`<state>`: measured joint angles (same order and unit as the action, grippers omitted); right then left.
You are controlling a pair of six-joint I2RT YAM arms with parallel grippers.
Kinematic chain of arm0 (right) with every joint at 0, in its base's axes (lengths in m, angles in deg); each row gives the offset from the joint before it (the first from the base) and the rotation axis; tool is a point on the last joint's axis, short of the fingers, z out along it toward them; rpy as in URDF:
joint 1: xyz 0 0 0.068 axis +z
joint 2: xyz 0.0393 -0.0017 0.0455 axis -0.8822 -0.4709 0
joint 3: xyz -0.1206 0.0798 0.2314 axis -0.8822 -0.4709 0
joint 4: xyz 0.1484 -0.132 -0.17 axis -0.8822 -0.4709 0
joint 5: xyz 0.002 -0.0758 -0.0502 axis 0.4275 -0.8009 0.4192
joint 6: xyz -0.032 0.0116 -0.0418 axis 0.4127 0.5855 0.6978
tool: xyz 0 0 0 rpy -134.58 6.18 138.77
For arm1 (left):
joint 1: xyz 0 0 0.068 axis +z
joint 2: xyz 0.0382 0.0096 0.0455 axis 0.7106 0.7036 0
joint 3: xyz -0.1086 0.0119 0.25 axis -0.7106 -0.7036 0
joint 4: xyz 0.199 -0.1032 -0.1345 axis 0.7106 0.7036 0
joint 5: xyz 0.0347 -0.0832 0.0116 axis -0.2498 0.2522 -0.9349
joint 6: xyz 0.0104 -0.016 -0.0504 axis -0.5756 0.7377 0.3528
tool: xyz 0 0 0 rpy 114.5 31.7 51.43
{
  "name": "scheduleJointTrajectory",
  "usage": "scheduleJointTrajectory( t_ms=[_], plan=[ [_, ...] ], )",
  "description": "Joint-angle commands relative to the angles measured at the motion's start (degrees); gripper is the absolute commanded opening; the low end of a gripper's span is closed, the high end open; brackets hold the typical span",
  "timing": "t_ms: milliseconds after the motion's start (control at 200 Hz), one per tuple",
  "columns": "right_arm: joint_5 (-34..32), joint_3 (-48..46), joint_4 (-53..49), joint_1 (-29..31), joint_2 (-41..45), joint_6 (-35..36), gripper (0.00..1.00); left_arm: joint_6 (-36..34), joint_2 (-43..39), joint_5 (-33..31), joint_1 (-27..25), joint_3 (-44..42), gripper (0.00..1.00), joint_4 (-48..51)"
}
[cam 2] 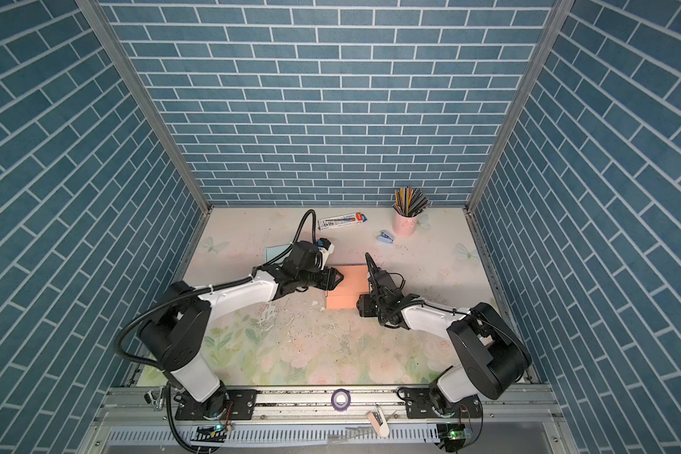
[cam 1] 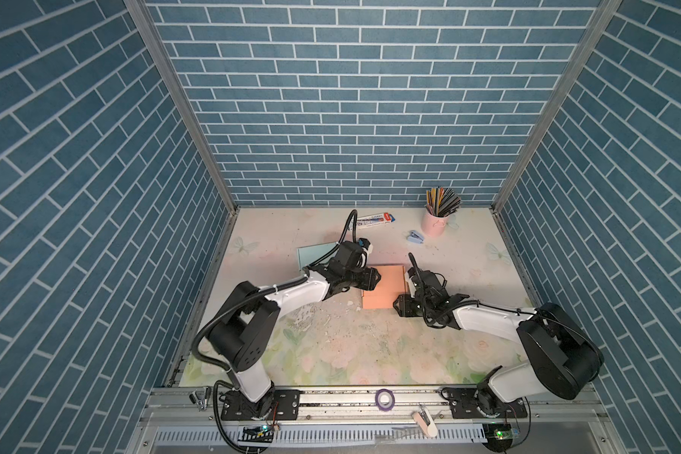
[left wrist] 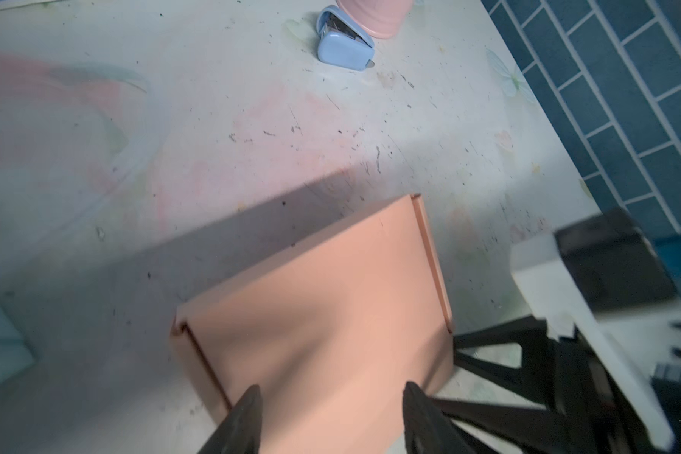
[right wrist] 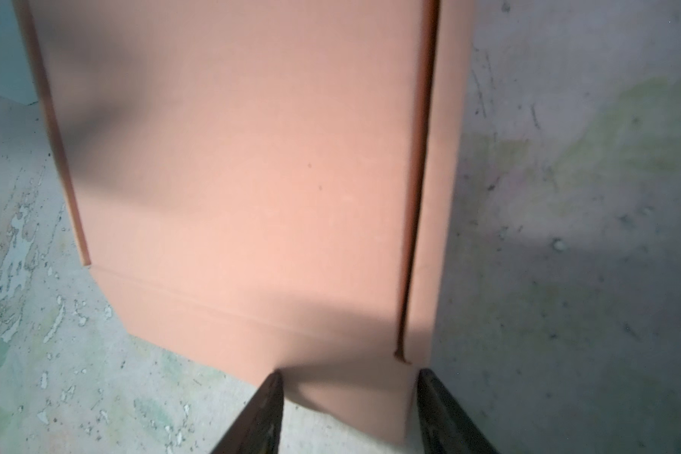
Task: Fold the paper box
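Blue brick-patterned walls (cam 1: 354,118) closed in a scuffed floral table (cam 1: 370,353). Flat on it, about mid-table, lay the peach paper box (cam 1: 384,287), with narrow side flaps lying along its edges in both wrist views.

From its base at the near left, the left arm (cam 1: 291,293) rose to a bent elbow and stretched its white forearm right and away, wrist low. The left gripper (cam 1: 376,277) sat at the box's left edge; in the left wrist view its fingers (left wrist: 248,416) were spread above the peach panel (left wrist: 323,314), pinching nothing.

The right arm (cam 1: 488,318) folded sharply at its elbow by the right wall, forearm running left and low. The right gripper (cam 1: 397,306) met the box's near right corner. In the right wrist view its fingers (right wrist: 268,412) stood apart, straddling that corner (right wrist: 350,393); whether they pressed on it could not be told.

Left of the box, a pale blue sheet (cam 1: 315,255) lay partly under the left arm. Along the far edge stood a pink cup of pencils (cam 1: 433,224), a blue stapler (cam 1: 414,236) and a pen carton (cam 1: 376,220).
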<state>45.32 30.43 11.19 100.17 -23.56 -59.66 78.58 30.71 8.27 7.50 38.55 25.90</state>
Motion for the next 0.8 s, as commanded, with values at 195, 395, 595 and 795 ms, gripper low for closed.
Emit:
scheduleJointTrajectory(
  t_ms=[195, 395, 595, 795],
  plan=[
    [-1.8, 2.6, -1.3, -0.1, -1.7, 2.4, 0.55, -7.2, 13.3, -0.8, 1.1, 10.6, 0.58, 5.9],
    [-2.5, 4.1, -0.8, -0.7, -3.7, 3.2, 0.55, -6.3, 13.4, 0.1, 1.1, 7.8, 0.58, 3.9],
    [-5.0, 6.3, -1.5, -1.2, -7.0, 4.3, 0.54, -5.9, 13.2, 0.4, 1.1, 6.6, 0.58, 2.9],
    [-7.6, 6.8, -3.0, -1.7, -7.5, 3.5, 0.53, -5.6, 12.7, 0.5, 1.1, 6.2, 0.58, 2.5]
  ],
)
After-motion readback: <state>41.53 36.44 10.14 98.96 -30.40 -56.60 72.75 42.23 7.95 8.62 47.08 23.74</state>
